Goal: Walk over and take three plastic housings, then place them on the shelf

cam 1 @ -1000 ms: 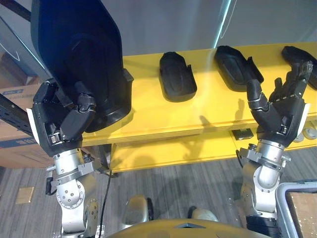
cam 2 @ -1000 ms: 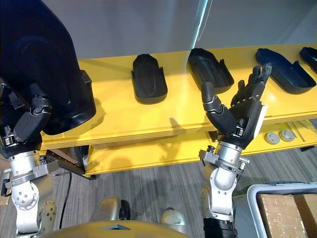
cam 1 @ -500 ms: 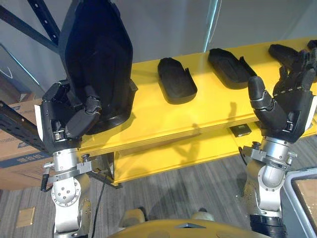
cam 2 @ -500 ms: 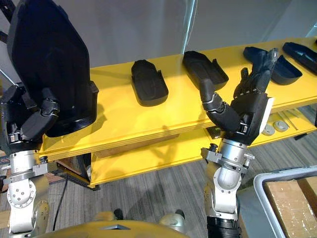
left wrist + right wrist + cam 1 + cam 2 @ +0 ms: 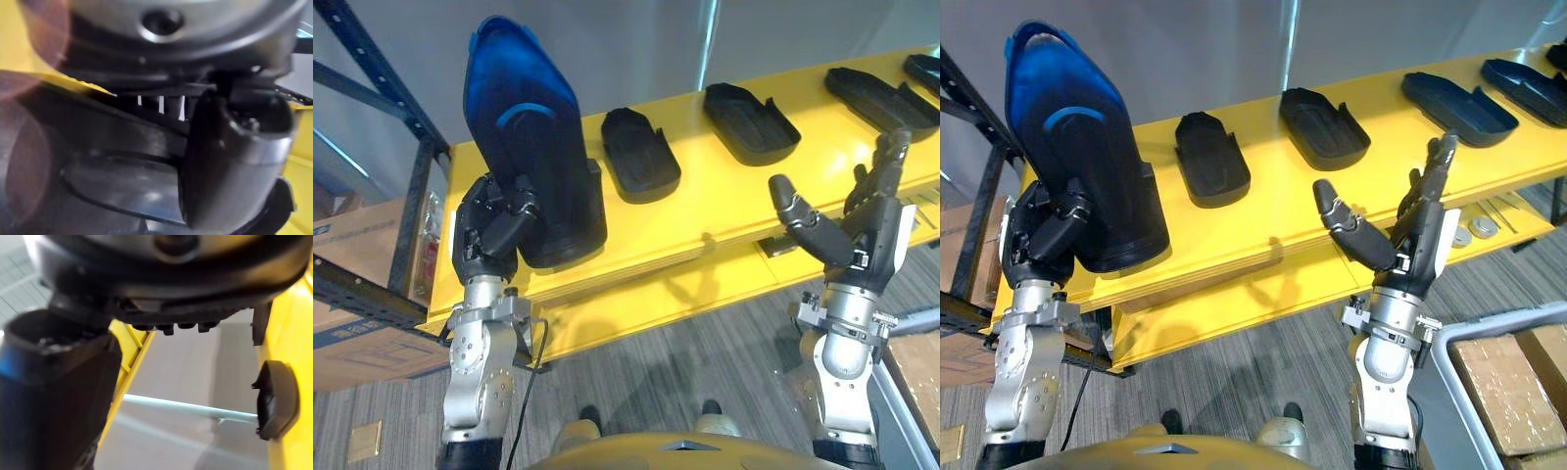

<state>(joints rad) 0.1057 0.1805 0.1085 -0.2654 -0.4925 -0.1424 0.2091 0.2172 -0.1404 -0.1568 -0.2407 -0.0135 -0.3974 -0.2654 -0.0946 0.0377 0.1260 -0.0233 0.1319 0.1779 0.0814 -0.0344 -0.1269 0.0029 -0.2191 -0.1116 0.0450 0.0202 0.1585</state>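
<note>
My left hand [image 5: 494,220] is shut on a large dark plastic housing [image 5: 524,137] with a blue sheen on its upper end. I hold it upright over the left end of the yellow shelf [image 5: 705,196]; whether its lower end touches the shelf I cannot tell. In the left wrist view my thumb [image 5: 234,156] presses on the housing [image 5: 117,147]. Several more dark housings lie in a row on the shelf: one [image 5: 639,155] beside the held one, another [image 5: 751,122], a third [image 5: 876,98]. My right hand [image 5: 1400,240] is open, palm facing left, before the shelf's front edge, holding nothing.
A blue rack upright [image 5: 382,78] stands at the shelf's left end, with a cardboard box [image 5: 352,333] below it. A lower yellow shelf [image 5: 685,294] carries small round parts [image 5: 1477,233]. A grey bin [image 5: 1459,338] with cardboard inside sits at the lower right.
The view has shifted and pulled back. My left hand and the held housing now sit further from the camera, at the shelf's left end. My right hand's fingers have stayed open.
</note>
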